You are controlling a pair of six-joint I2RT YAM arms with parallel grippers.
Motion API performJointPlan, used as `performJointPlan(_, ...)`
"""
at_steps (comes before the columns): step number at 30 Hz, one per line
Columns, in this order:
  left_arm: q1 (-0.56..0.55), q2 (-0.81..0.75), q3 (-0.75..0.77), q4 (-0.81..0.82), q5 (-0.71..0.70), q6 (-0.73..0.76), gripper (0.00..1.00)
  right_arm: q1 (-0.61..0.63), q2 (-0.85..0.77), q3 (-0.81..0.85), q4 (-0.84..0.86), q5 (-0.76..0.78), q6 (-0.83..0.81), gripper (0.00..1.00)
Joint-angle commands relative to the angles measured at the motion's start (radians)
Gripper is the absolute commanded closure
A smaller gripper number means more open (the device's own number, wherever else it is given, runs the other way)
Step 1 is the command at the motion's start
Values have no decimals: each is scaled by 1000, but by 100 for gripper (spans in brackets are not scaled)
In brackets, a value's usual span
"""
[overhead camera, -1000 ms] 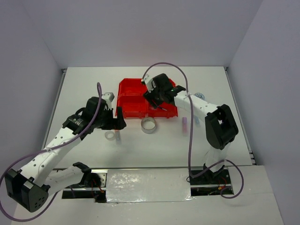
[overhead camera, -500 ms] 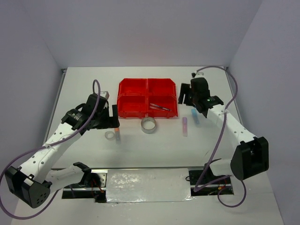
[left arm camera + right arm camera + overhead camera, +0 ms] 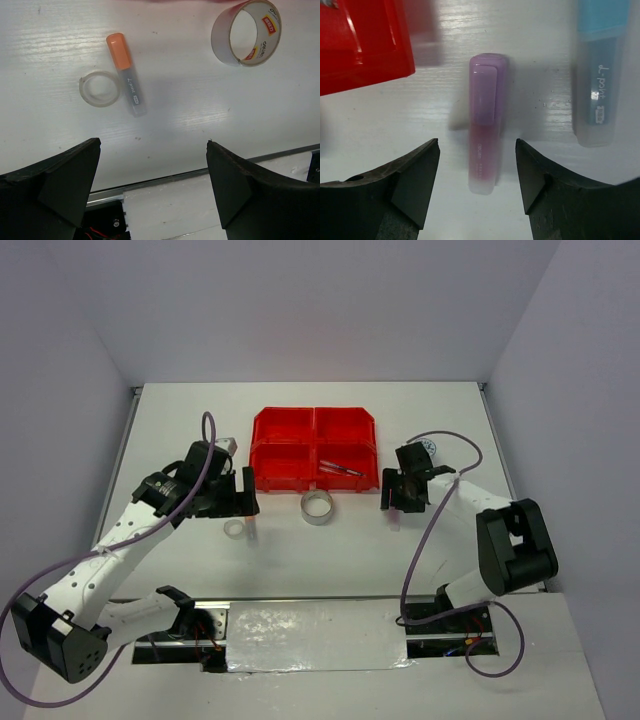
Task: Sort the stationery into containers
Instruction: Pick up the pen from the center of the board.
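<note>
Two markers, a pink highlighter (image 3: 484, 115) and a blue-capped pen (image 3: 597, 85), lie parallel beside the red tray (image 3: 365, 55); the right gripper (image 3: 476, 150) hovers over the pink one, jaws spread, while the left gripper (image 3: 152, 146), also spread, hangs near an orange-capped marker (image 3: 126, 73) and clear tape ring (image 3: 100, 88).

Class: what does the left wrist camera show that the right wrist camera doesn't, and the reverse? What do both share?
Left only: orange-capped marker, clear tape ring, silver tape roll. Right only: pink marker, blue-capped marker. Both: white table and open fingers, of the left gripper and right gripper. The red tray is plain on the right, barely a sliver at the left view's top edge.
</note>
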Motion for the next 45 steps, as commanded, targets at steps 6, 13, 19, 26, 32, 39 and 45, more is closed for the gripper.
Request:
performJointPlan(6, 5, -13, -14, 30, 47, 22, 1, -4, 121, 54, -15, 11, 9, 37)
performJointPlan(13, 5, -22, -23, 33, 39, 31, 1, 5, 151, 54, -66, 80, 26, 65)
performJointPlan(19, 7, -8, -27, 53, 56, 31, 1, 28, 147, 49, -83, 62, 17, 82)
performJointPlan(26, 7, -5, 10, 55, 50, 39, 1, 28, -98, 77, -72, 27, 83, 100)
performJointPlan(32, 8, -29, 6, 70, 47, 29, 1, 27, -87, 285, -15, -85, -84, 100)
performJointPlan(39, 10, -75, 4, 53, 55, 31, 1, 25, 290, 776, -89, -256, -140, 97)
performJointPlan(45, 13, -120, -13, 47, 56, 26, 1, 27, 567, 1112, -128, -94, 217, 96)
